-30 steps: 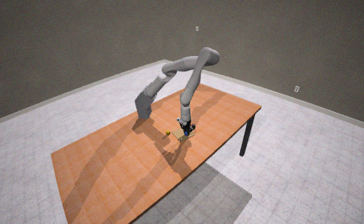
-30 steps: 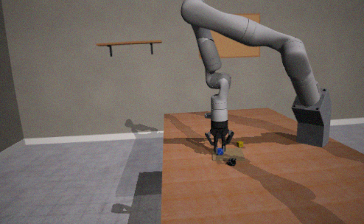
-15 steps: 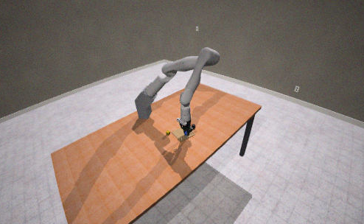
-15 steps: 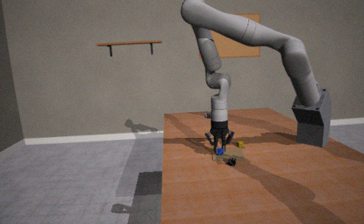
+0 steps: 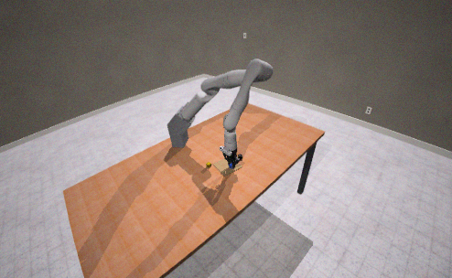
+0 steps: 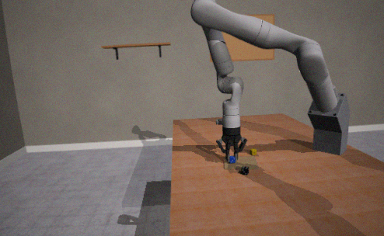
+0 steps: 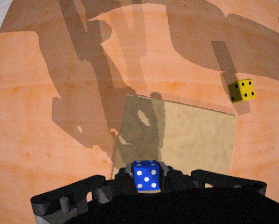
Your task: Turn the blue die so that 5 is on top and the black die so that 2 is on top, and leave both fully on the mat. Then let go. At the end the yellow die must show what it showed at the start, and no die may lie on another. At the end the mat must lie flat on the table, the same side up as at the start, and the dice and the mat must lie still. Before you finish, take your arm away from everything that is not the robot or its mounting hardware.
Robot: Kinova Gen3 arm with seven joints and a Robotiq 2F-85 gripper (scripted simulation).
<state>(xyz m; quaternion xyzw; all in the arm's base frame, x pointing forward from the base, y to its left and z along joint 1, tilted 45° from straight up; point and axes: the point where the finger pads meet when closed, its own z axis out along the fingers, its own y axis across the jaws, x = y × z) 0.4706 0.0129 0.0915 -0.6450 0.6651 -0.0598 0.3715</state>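
Note:
My gripper [image 6: 232, 157] points straight down and is shut on the blue die [image 6: 232, 159], held a little above the tan mat [image 6: 241, 164]. In the wrist view the blue die [image 7: 147, 176] sits between my fingers, its visible face showing five pips, with the mat [image 7: 184, 137] below it. The black die [image 6: 245, 170] lies at the mat's near edge in the exterior view; I cannot read its top. The yellow die [image 6: 253, 151] rests on the bare table beside the mat, apart from it, and also shows in the wrist view [image 7: 242, 90]. In the top view the gripper [image 5: 231, 161] hangs over the mat [image 5: 228, 167].
The arm's grey base [image 6: 329, 130] stands on the wooden table behind the mat. The table's left edge [image 6: 172, 175] is close to the mat in the exterior view. A wall shelf [image 6: 136, 46] hangs far behind.

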